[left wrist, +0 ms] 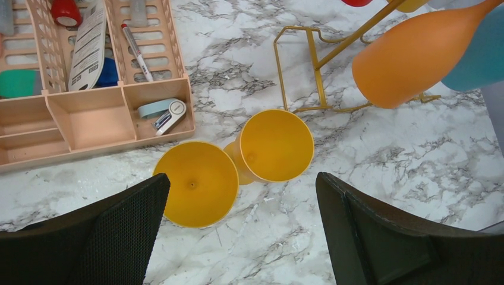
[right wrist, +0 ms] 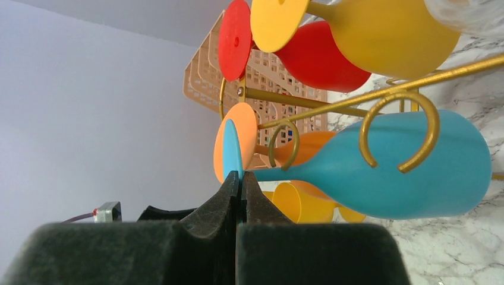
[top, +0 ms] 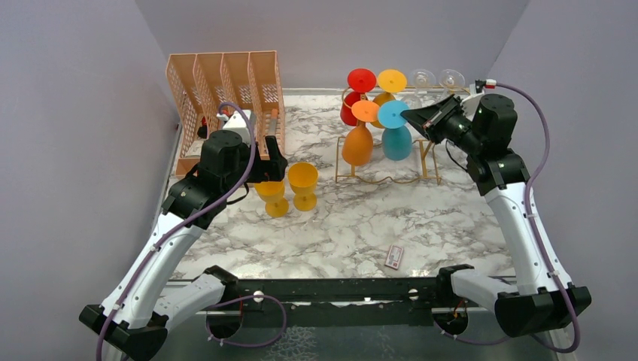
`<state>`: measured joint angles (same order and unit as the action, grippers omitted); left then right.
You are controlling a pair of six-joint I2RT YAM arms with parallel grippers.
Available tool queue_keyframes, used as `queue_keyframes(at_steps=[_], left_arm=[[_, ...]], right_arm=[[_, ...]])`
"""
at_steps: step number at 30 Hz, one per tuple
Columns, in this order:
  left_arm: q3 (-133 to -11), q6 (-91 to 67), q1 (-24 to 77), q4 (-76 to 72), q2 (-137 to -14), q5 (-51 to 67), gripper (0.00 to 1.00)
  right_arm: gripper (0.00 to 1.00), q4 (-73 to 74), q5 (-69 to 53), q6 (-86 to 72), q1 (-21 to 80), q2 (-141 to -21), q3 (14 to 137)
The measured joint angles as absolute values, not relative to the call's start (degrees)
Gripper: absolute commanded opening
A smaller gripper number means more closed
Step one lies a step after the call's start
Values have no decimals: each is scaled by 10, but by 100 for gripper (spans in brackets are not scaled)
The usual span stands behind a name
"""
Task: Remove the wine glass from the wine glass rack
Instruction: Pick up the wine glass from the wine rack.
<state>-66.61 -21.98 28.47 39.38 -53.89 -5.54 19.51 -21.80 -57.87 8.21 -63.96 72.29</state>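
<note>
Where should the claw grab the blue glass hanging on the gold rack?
Pinch the thin rim of its round foot from the right. The blue glass hangs bowl-down, its foot edge-on to the right claw, while gold hooks crowd its stem and bowl.

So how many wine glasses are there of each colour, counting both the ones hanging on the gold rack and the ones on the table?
Yellow glasses: 3
Red glass: 1
Orange glass: 1
Blue glass: 1
Clear glasses: 2
Total: 8
</note>
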Motion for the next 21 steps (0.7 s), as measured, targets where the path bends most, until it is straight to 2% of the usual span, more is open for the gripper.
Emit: queue_keyframes(at_steps=[15, 21], left_arm=[[-628, -255, 285, 396, -492, -23, 99], [-599, -262, 285, 394, -457, -7, 99]], right_arm=[[1, 160, -265, -559, 82, -576, 656], [1, 125, -323, -503, 82, -467, 568]])
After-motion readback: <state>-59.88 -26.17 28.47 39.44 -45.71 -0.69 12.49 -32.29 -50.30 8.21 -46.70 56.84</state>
